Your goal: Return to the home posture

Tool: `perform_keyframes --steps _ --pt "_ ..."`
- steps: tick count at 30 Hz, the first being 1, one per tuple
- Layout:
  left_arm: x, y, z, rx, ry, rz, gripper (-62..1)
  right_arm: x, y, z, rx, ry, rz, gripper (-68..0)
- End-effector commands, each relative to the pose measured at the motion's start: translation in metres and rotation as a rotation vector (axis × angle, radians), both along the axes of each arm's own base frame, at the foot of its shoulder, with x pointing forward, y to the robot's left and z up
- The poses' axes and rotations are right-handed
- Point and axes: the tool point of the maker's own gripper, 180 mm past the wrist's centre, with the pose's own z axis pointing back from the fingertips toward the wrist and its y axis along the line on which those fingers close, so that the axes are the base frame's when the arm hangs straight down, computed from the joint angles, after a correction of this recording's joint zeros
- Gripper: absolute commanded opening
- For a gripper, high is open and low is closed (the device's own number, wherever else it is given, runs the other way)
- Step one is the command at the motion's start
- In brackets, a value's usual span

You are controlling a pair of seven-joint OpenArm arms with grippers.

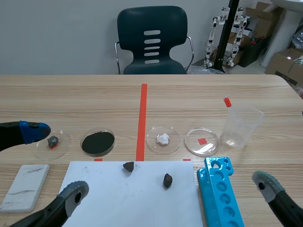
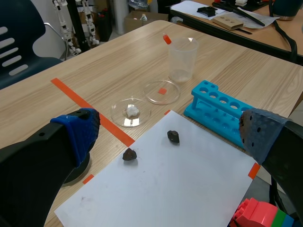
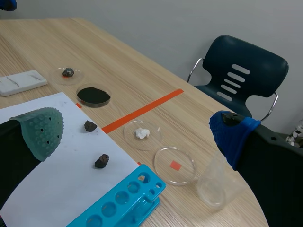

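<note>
The left gripper [image 2: 168,134] was raised at the near left of the light wooden table [image 1: 71,99]. Its fingers were spread wide apart with nothing between them, one blue pad [image 1: 34,131] beside the leftmost dish and one grey pad [image 1: 76,191] over the near left corner of the white paper sheet [image 1: 109,203]. The right gripper [image 3: 137,133] was raised at the near right, also spread apart and holding nothing. Only one of its grey pads [image 1: 267,182] showed in the scene view, right of the bright blue plastic test-tube rack [image 1: 220,194].

Between the two grippers, two small dark rocks [image 1: 128,166] [image 1: 167,180] lay on the paper, apart from either gripper. Farther away ran a row of clear round dishes:
- one with a small grey stone [image 1: 53,141]
- one filled with black powder [image 1: 98,142]
- one with a white lump [image 1: 163,139]
- one empty dish [image 1: 202,141]

Right of the row stood a clear plastic beaker [image 1: 241,126] with nothing in it. A white rectangular slab [image 1: 26,186] lay at the near left, just beside the left gripper. A dark chair [image 1: 152,40] stood at the table's far side.
</note>
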Motion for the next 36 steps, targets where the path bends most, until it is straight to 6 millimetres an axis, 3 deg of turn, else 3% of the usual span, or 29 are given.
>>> perform_keyframes --steps 1,36 --pt "-0.0003 -0.0003 0.0048 -0.024 -0.006 0.007 1.1 0.0002 0.0019 0.0056 0.028 -0.014 0.0 -2.0" --pt "-0.0003 -0.0003 0.0048 -0.024 -0.006 0.007 1.0 -0.0023 0.0047 0.0019 -0.003 -0.014 0.021 -2.0"
